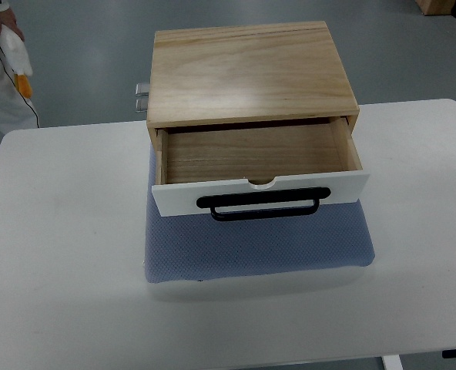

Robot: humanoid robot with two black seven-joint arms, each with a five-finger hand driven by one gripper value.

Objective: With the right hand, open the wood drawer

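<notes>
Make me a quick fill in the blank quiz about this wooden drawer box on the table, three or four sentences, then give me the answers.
1. The drawer of the wooden box is pulled ____.
2. The drawer's white front carries a handle coloured ____.
3. The box sits on a blue ____ spread over the white table.
4. Inside, the drawer looks ____.

Answers: open; black; mat; empty
</notes>
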